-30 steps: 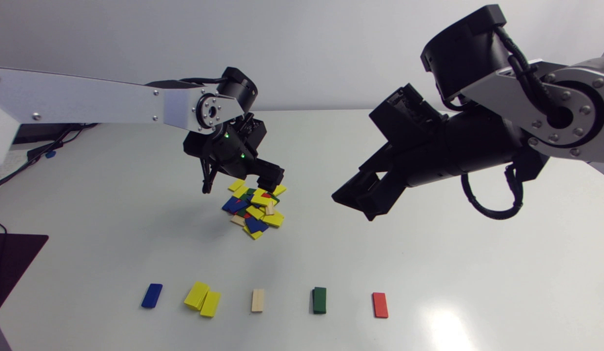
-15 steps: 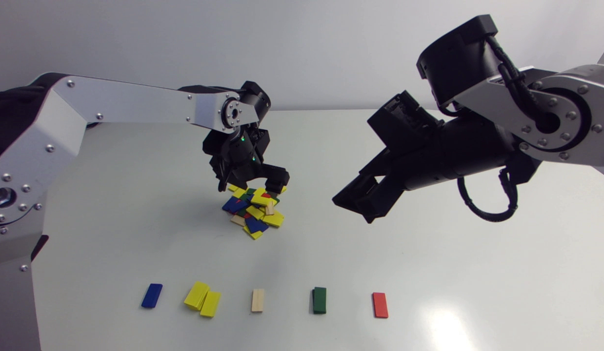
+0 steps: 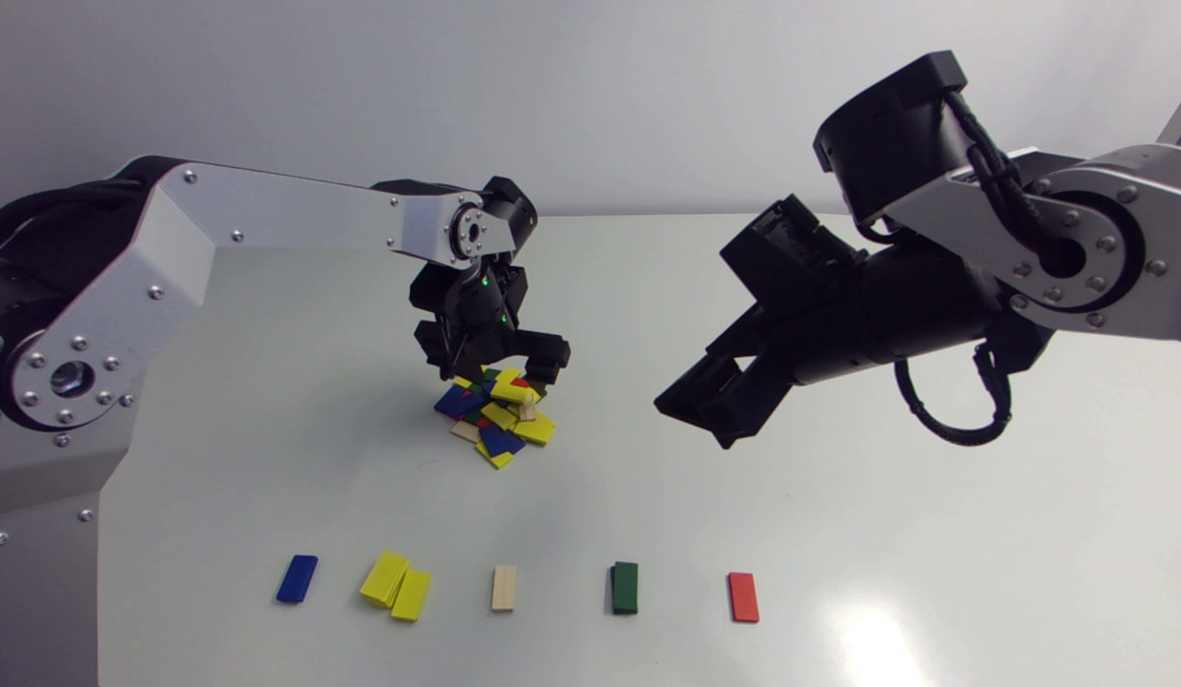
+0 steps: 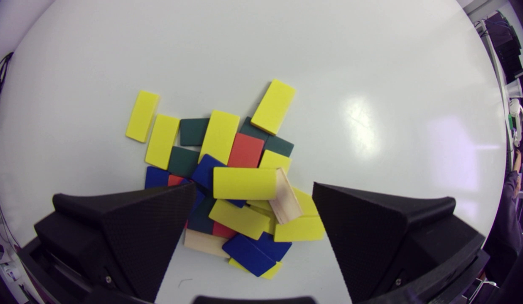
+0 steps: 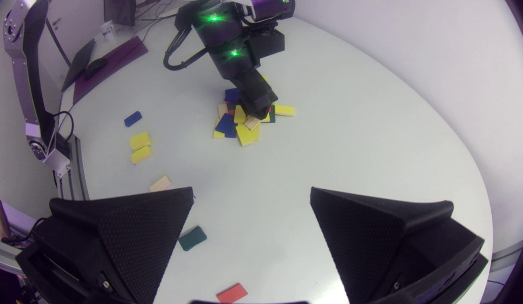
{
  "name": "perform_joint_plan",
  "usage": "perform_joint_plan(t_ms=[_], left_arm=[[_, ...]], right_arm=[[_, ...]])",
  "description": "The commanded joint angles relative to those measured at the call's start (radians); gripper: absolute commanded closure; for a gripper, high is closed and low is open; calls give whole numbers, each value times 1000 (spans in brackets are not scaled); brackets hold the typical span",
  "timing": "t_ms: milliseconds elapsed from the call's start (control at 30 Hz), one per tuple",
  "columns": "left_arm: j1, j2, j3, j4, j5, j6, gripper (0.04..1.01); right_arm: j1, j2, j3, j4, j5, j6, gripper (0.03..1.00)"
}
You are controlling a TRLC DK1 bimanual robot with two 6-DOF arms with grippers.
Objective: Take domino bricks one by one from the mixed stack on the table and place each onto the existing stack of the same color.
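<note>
Tabletop (image 4: 371, 84) mixed stack (image 4: 244, 183) lies under left end effector (image 4: 254, 188).

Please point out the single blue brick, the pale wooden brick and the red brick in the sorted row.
blue brick (image 3: 297, 578), head view, centre of its top face.
pale wooden brick (image 3: 504, 588), head view, centre of its top face.
red brick (image 3: 743, 597), head view, centre of its top face.
</note>
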Motion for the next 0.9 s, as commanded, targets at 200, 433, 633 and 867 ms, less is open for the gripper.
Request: perform_joint_plan(t_ms=[200, 433, 633, 867], left_arm=[[-7, 61, 45, -8, -6, -32, 103], [-14, 64, 59, -8, -7, -34, 177], [-19, 82, 74, -14, -7, -32, 211], [-11, 84, 74, -15, -7, -32, 223]], right_arm=[[-11, 1, -31, 15, 4, 17, 66], [-11, -2, -32, 15, 4, 17, 66], [-13, -5, -32, 15, 4, 14, 66], [-19, -9, -31, 12, 4, 8, 66]])
